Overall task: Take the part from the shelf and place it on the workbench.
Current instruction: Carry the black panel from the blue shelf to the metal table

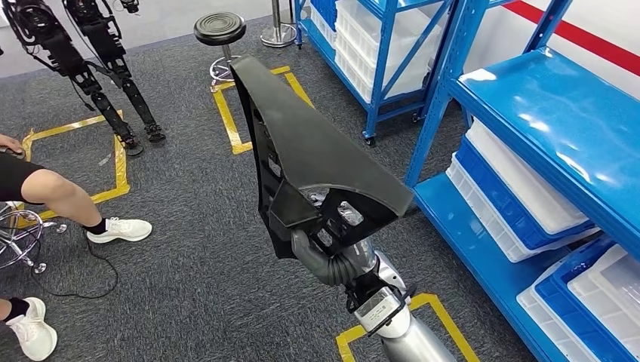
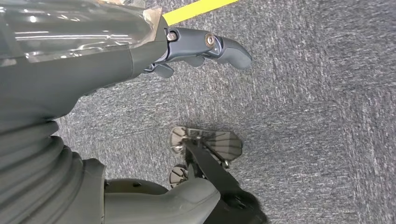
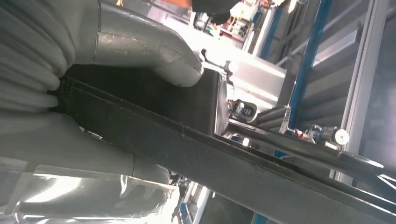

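Note:
The part is a large black moulded panel, long and roughly triangular, with ribs and holes on its underside. My right hand grips it at its wide lower end and holds it up over the grey carpet, its narrow end pointing away from me. In the right wrist view the thumb presses on the part, whose dark edge runs across the picture. My left hand hangs over the carpet with fingers stretched out and thumb apart, holding nothing.
Blue shelving with white and blue bins stands close on the right. A seated person's legs and a wheeled stool are at the left. A black stool and hanging robot legs stand farther off. Yellow tape marks the carpet.

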`<state>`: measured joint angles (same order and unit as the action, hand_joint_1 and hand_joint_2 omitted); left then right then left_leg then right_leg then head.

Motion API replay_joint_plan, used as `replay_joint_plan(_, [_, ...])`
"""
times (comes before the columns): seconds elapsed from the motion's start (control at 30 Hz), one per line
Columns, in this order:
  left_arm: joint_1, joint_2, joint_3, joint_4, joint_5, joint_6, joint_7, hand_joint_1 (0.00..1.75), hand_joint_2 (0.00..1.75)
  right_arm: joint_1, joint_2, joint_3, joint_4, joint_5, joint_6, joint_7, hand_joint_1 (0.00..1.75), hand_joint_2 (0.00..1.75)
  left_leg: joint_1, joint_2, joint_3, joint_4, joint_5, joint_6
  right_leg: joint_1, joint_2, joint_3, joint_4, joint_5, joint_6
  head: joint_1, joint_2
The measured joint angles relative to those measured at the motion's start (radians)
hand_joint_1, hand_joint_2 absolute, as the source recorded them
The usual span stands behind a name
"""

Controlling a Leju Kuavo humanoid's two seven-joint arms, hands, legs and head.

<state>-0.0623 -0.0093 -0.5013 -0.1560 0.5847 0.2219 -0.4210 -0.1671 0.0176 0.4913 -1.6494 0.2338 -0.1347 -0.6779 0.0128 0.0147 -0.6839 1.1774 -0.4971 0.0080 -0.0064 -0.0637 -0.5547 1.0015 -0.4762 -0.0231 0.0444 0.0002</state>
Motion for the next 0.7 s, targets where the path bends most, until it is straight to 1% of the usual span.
replay_joint_plan(0.03, [-0.002, 0.001, -0.003, 0.0, -0.002, 0.003, 0.001, 0.0, 1.75, 0.0, 0.0, 0.0, 0.0, 0.0, 0.0, 0.0, 1.75, 1.75, -0.004, 0.019, 0.038, -0.07, 0.025, 0.006, 0.004, -0.008, 0.002, 0.001, -0.002, 0.002, 0.0, 0.0])
replay_joint_plan(0.07, [-0.003, 0.001, -0.005, 0.0, -0.002, 0.005, 0.003, 0.0, 1.75, -0.001, 0.0, 0.0, -0.001, 0.0, 0.0, 0.0, 1.75, 1.75, -0.009, 0.034, 0.067, -0.125, 0.042, 0.012, 0.007, -0.015, 0.003, 0.001, -0.004, 0.005, 0.001, 0.0])
replay_joint_plan(0.1, [-0.005, 0.001, -0.007, 0.0, -0.003, 0.008, 0.003, 0.0, 1.75, -0.001, 0.0, 0.0, -0.001, 0.001, 0.0, 0.0, 1.75, 1.75, -0.014, 0.043, 0.082, -0.154, 0.047, 0.017, 0.01, -0.022, 0.003, 0.001, -0.006, 0.008, 0.001, 0.0])
replay_joint_plan(0.13, [-0.006, 0.002, -0.008, 0.0, -0.003, 0.01, 0.003, 0.0, 1.75, -0.001, 0.001, 0.0, -0.001, 0.001, 0.0, 0.0, 1.75, 1.75, -0.018, 0.041, 0.083, -0.163, 0.046, 0.021, 0.011, -0.03, 0.004, 0.001, -0.007, 0.012, 0.002, 0.0])
replay_joint_plan(0.17, [-0.006, 0.003, -0.009, 0.0, -0.003, 0.011, 0.003, 0.0, 1.75, -0.002, 0.002, 0.0, -0.001, 0.002, 0.001, 0.0, 1.75, 1.75, -0.02, 0.029, 0.082, -0.166, 0.048, 0.026, 0.011, -0.038, 0.005, -0.001, -0.008, 0.017, 0.002, 0.0])
replay_joint_plan(0.2, [-0.005, 0.003, -0.01, 0.0, -0.003, 0.012, 0.003, 0.0, 1.75, -0.002, 0.003, 0.0, -0.002, 0.002, 0.001, 0.0, 1.75, 1.75, -0.018, 0.02, 0.086, -0.172, 0.052, 0.031, 0.011, -0.04, 0.005, 0.001, -0.011, 0.021, 0.002, 0.0])
replay_joint_plan(0.23, [-0.005, 0.003, -0.011, 0.0, -0.003, 0.013, 0.003, 0.0, 1.75, -0.002, 0.005, 0.0, -0.002, 0.003, 0.002, 0.001, 1.75, 1.75, -0.016, 0.01, 0.09, -0.18, 0.057, 0.036, 0.01, -0.028, 0.001, 0.014, -0.02, 0.025, 0.003, 0.0])
replay_joint_plan(0.27, [-0.005, 0.003, -0.012, 0.0, -0.003, 0.013, 0.002, 0.0, 1.75, -0.002, 0.005, -0.001, -0.003, 0.005, 0.002, 0.001, 1.75, 1.75, -0.013, 0.0, 0.095, -0.187, 0.063, 0.043, 0.009, -0.008, -0.012, 0.046, -0.037, 0.025, 0.003, 0.0])
replay_joint_plan(0.3, [-0.006, 0.002, -0.013, 0.0, -0.004, 0.013, 0.0, 0.0, 1.75, -0.001, 0.005, -0.001, -0.003, 0.006, 0.003, 0.002, 1.75, 1.75, -0.01, -0.01, 0.099, -0.192, 0.067, 0.047, 0.006, 0.018, -0.036, 0.098, -0.062, 0.023, 0.004, 0.0])
replay_joint_plan(0.33, [-0.008, 0.002, -0.013, 0.0, -0.005, 0.012, -0.002, 0.0, 1.75, 0.0, 0.004, -0.001, -0.003, 0.009, 0.003, 0.003, 1.75, 1.75, -0.01, -0.022, 0.099, -0.193, 0.068, 0.05, 0.003, 0.041, -0.068, 0.166, -0.09, 0.02, 0.005, 0.0])
replay_joint_plan(0.37, [-0.009, 0.002, -0.014, 0.0, -0.007, 0.011, -0.004, 0.0, 1.75, 0.001, 0.002, -0.001, -0.002, 0.012, 0.004, 0.003, 1.75, 1.75, -0.01, -0.034, 0.098, -0.192, 0.069, 0.051, 0.0, 0.052, -0.103, 0.232, -0.112, 0.02, 0.005, 0.0])
replay_joint_plan(0.4, [-0.008, 0.002, -0.016, 0.0, -0.009, 0.009, -0.005, 0.0, 1.75, 0.003, 0.001, -0.001, -0.002, 0.015, 0.005, 0.005, 1.75, 1.75, -0.01, -0.047, 0.098, -0.192, 0.069, 0.051, -0.003, 0.057, -0.128, 0.276, -0.123, 0.024, 0.005, 0.0])
replay_joint_plan(0.43, [-0.007, 0.001, -0.018, 0.0, -0.011, 0.006, -0.007, 0.0, 1.75, 0.003, 0.001, -0.001, -0.002, 0.019, 0.005, 0.006, 1.75, 1.75, -0.01, -0.06, 0.098, -0.192, 0.069, 0.051, -0.005, 0.059, -0.135, 0.282, -0.117, 0.032, 0.005, 0.0])
replay_joint_plan(0.47, [-0.007, 0.001, -0.02, 0.0, -0.012, 0.003, -0.008, 0.0, 1.75, 0.003, 0.0, -0.001, -0.002, 0.024, 0.005, 0.008, 1.75, 1.75, -0.009, -0.073, 0.099, -0.19, 0.068, 0.049, -0.009, 0.061, -0.122, 0.248, -0.096, 0.043, 0.005, 0.0])
replay_joint_plan(0.5, [-0.006, 0.0, -0.021, 0.0, -0.013, 0.0, -0.01, 0.0, 1.75, 0.002, 0.0, -0.001, -0.003, 0.028, 0.005, 0.01, 1.75, 1.75, -0.008, -0.086, 0.099, -0.187, 0.066, 0.047, -0.014, 0.068, -0.093, 0.181, -0.064, 0.055, 0.006, 0.0])
replay_joint_plan(0.53, [-0.006, 0.0, -0.022, 0.0, -0.013, -0.003, -0.011, 0.0, 1.75, 0.001, 0.0, -0.001, -0.003, 0.031, 0.005, 0.013, 1.75, 1.75, -0.008, -0.099, 0.098, -0.181, 0.063, 0.042, -0.019, 0.082, -0.062, 0.113, -0.036, 0.063, 0.006, 0.0])
replay_joint_plan(0.57, [-0.006, -0.001, -0.023, 0.0, -0.013, -0.007, -0.012, 0.0, 1.75, 0.0, 0.001, -0.001, -0.003, 0.033, 0.005, 0.015, 1.75, 1.75, -0.009, -0.109, 0.095, -0.175, 0.059, 0.036, -0.022, 0.093, -0.036, 0.058, -0.015, 0.065, 0.006, 0.0])
replay_joint_plan(0.6, [-0.006, 0.0, -0.023, 0.0, -0.013, -0.011, -0.013, 0.0, 1.75, -0.001, 0.002, -0.002, -0.004, 0.034, 0.005, 0.017, 1.75, 1.75, -0.009, -0.117, 0.092, -0.17, 0.056, 0.029, -0.022, 0.102, -0.021, 0.027, -0.004, 0.062, 0.005, 0.0])
replay_joint_plan(0.63, [-0.005, 0.0, -0.023, 0.0, -0.013, -0.015, -0.013, 0.0, 1.75, -0.003, 0.003, -0.002, -0.005, 0.034, 0.005, 0.018, 1.75, 1.75, -0.009, -0.122, 0.088, -0.167, 0.055, 0.022, -0.02, 0.103, -0.017, 0.02, -0.001, 0.054, 0.005, 0.0])
replay_joint_plan(0.67, [-0.003, 0.0, -0.023, 0.0, -0.013, -0.019, -0.014, 0.0, 1.75, -0.005, 0.006, -0.003, -0.005, 0.035, 0.005, 0.019, 1.75, 1.75, -0.007, -0.127, 0.085, -0.168, 0.056, 0.017, -0.017, 0.097, -0.016, 0.018, 0.001, 0.046, 0.005, 0.0])
replay_joint_plan(0.7, [-0.002, 0.002, -0.024, 0.0, -0.013, -0.022, -0.014, 0.0, 1.75, -0.008, 0.009, -0.003, -0.006, 0.035, 0.006, 0.019, 1.75, 1.75, -0.004, -0.126, 0.082, -0.167, 0.055, 0.012, -0.017, 0.091, -0.016, 0.017, 0.003, 0.038, 0.005, 0.0])
